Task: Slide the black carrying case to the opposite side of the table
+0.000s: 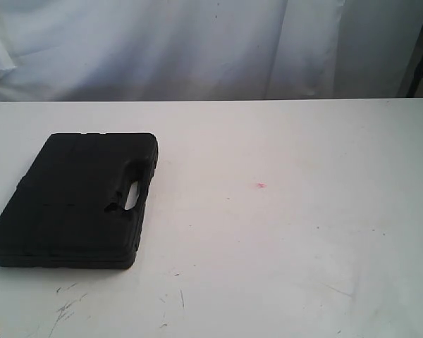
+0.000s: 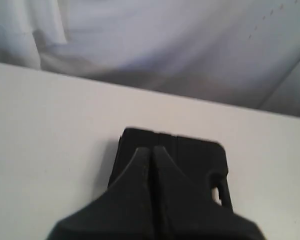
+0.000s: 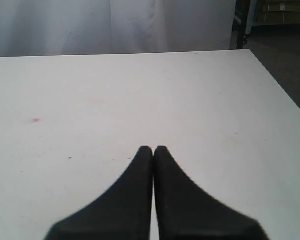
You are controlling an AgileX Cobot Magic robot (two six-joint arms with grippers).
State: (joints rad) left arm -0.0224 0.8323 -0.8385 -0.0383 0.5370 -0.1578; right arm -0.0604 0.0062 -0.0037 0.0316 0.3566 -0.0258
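Left gripper [image 2: 151,150] pinched closed, empty, poised above the black tool case [image 1: 77,201]; right gripper [image 3: 153,149] closed too, over the white table [image 1: 282,232]; case lies by the left edge; approach stage, I'd say; next, set against its left side and push towards the right edge.

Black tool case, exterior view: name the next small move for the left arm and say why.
Probably bring the left gripper, fingers shut, down against the left edge of the tool case. It lies flat on the left of the table with bare tabletop to its right, and no arm shows near it in the exterior view.
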